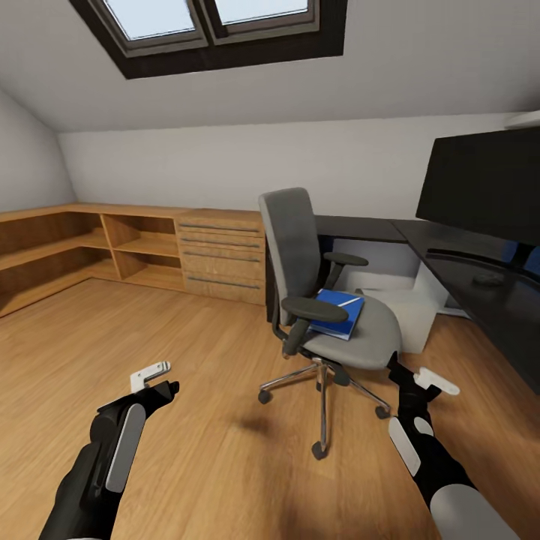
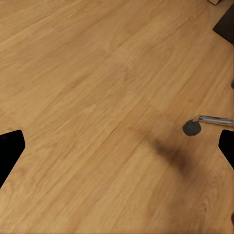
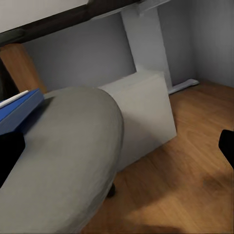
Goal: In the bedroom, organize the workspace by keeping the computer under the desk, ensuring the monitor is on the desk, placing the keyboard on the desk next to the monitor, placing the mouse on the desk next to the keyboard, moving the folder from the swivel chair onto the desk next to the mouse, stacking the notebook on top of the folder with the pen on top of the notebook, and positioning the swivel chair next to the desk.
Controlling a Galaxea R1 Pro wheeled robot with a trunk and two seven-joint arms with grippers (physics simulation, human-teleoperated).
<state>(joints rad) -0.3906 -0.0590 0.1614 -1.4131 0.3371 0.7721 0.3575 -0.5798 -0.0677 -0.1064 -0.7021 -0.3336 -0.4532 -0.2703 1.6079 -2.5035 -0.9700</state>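
The grey swivel chair (image 1: 315,300) stands on the floor in front of the black desk (image 1: 450,251). On its seat (image 3: 63,151) lies the blue folder (image 1: 337,311) with the pale pen (image 1: 347,301) on top. The monitor (image 1: 484,187) stands on the desk at the right, and a small dark mouse (image 1: 489,279) lies before it. The pale grey computer (image 1: 401,307) sits under the desk beside its white leg (image 3: 146,39). The keyboard and notebook are out of view. My left gripper (image 1: 159,379) hangs open over bare floor. My right gripper (image 1: 418,377) is open, just short of the seat's edge.
Light wooden shelves (image 1: 52,247) and a drawer cabinet (image 1: 221,255) line the back left wall. The chair's chrome star base (image 1: 322,382) spreads between my arms, one castor (image 2: 191,128) near the left gripper. Wood floor (image 1: 187,352) lies open to the left.
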